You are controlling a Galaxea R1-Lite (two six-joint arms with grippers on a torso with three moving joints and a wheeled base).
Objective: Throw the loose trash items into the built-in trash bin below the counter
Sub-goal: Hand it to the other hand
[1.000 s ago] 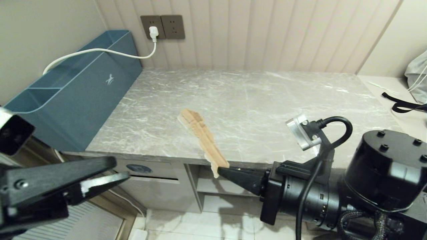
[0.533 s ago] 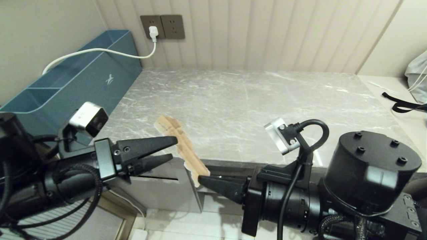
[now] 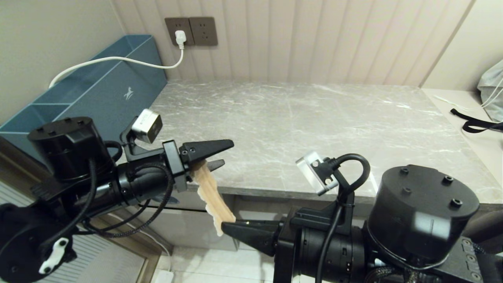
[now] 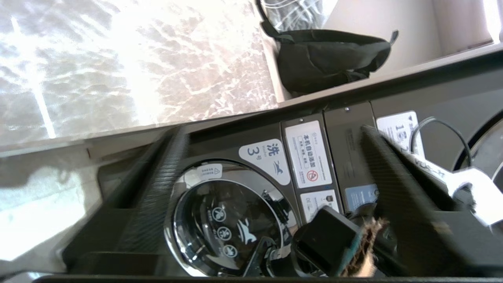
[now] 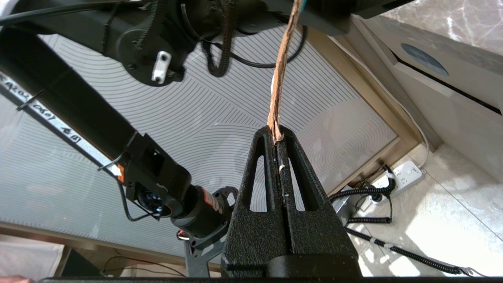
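Note:
A long torn brown cardboard scrap (image 3: 210, 196) hangs in the air just in front of the counter (image 3: 294, 118) edge. My right gripper (image 3: 224, 228) is shut on its lower end; the right wrist view shows the strip (image 5: 281, 67) pinched at the tips of that gripper (image 5: 277, 131). My left gripper (image 3: 227, 153) is open, one finger on either side of the strip's upper end. In the left wrist view the frayed cardboard edge (image 4: 363, 251) sits deep between the spread fingers, close to one of them. The built-in trash bin (image 5: 432, 90), with its blue sticker (image 5: 424, 59), is below the counter, beside the arms.
A long blue-teal box (image 3: 90, 102) stands along the counter's left edge with a white cable (image 3: 118, 59) running over it. A black strap (image 3: 471, 124) lies at the far right. A washing machine front (image 4: 220, 220) is under the counter. A power strip (image 5: 404, 175) and coiled cables lie on the floor.
My right gripper drew the cardboard strip off the counter, leftward and down. My left arm came in from the left and brought its open jaws round the strip's upper end.

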